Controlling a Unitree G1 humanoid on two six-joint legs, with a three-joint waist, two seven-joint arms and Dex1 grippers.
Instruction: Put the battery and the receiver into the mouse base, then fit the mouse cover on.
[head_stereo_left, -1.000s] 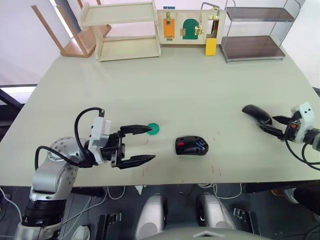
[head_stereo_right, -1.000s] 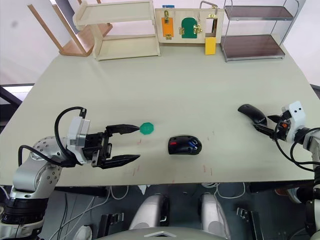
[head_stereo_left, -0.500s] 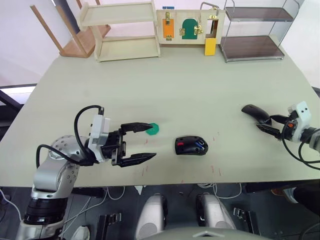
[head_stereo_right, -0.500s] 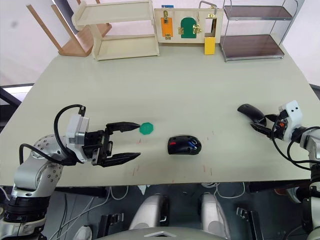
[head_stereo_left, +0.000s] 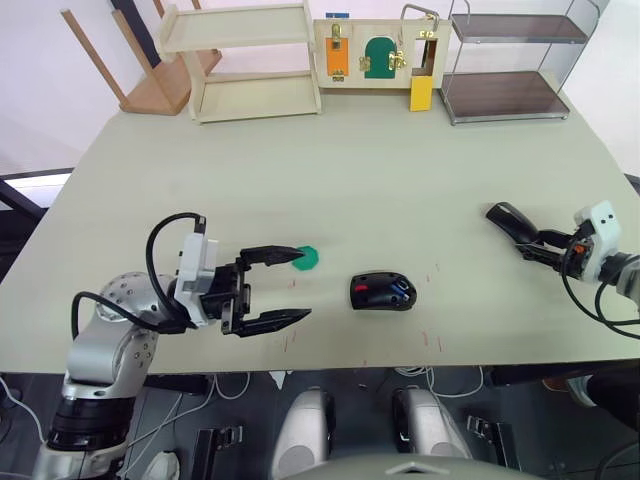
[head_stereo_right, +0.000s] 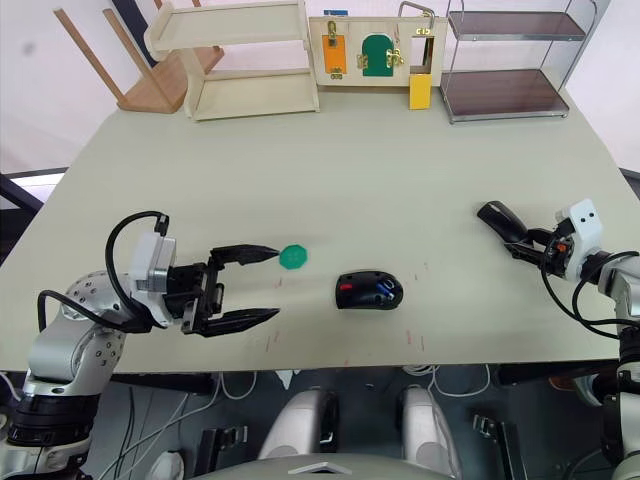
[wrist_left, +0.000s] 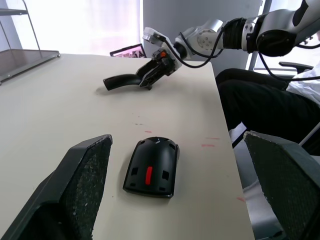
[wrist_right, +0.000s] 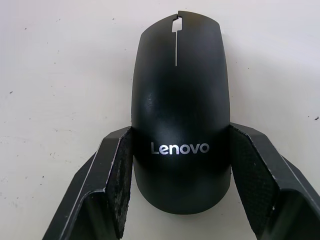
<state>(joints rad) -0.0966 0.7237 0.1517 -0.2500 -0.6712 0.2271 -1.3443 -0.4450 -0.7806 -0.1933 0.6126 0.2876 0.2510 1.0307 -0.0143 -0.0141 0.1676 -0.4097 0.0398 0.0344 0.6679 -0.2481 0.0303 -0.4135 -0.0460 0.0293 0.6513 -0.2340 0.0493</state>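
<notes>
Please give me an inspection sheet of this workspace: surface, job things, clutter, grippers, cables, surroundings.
Surface: pale green table, small red marks near its front edge.
Job's things: mouse base open side up, blue battery inside; mouse cover between the right gripper's fingers, both pads touching.
Clutter: green piece by the left fingertip.
Grippers: left gripper open, holding nothing; right gripper shut on the cover.
Cables: black cable looping over the left wrist.
Surroundings: wooden shelf, latch board, wire rack at the far edge.
</notes>
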